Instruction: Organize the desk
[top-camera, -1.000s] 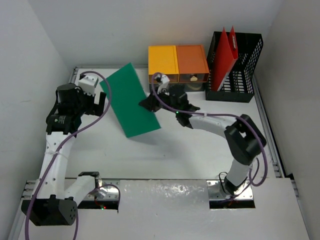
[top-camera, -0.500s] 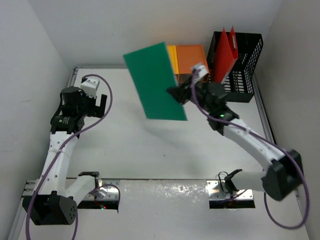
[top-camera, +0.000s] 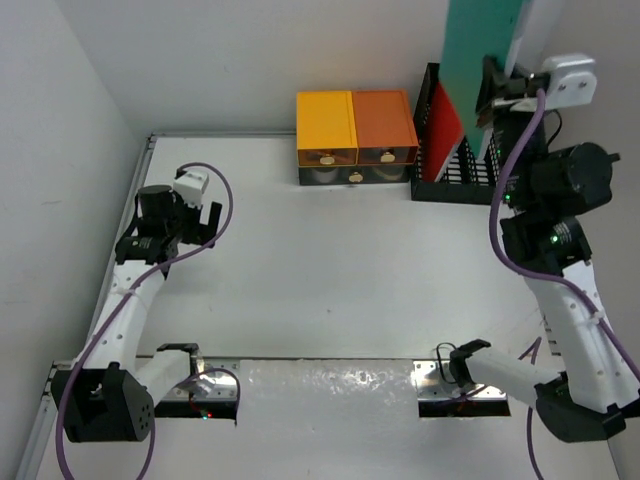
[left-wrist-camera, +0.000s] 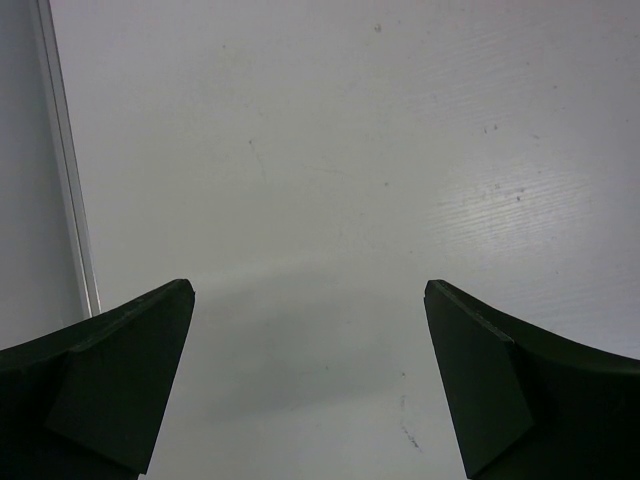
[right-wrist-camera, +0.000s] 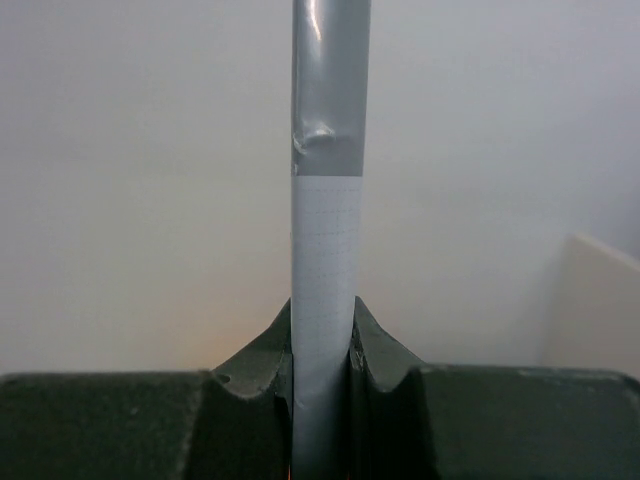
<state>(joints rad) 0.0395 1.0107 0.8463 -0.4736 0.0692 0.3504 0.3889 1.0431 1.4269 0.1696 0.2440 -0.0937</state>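
Observation:
The desk (top-camera: 330, 270) is a large white tabletop. High at the back right, my right gripper (top-camera: 492, 95) is shut on a green folder (top-camera: 482, 40), which it holds upright above the black mesh file rack (top-camera: 450, 182). The right wrist view shows the folder (right-wrist-camera: 325, 240) edge-on as a thin grey strip, pinched between the two fingers of my right gripper (right-wrist-camera: 322, 315). My left gripper (top-camera: 207, 218) hangs over the left part of the desk (left-wrist-camera: 300, 150). In the left wrist view this left gripper (left-wrist-camera: 310, 290) stands wide open with only bare tabletop between its fingers.
An orange-and-yellow drawer unit (top-camera: 355, 130) stands at the back centre. A red folder (top-camera: 440, 125) leans inside the rack. A metal rail (left-wrist-camera: 65, 170) runs along the desk's left edge, close to my left gripper. Grey walls enclose the desk on three sides.
My right arm has lifted the green folder off the desk, swung it right and raised it upright over the file rack. My left gripper has come down a little lower over the desk.

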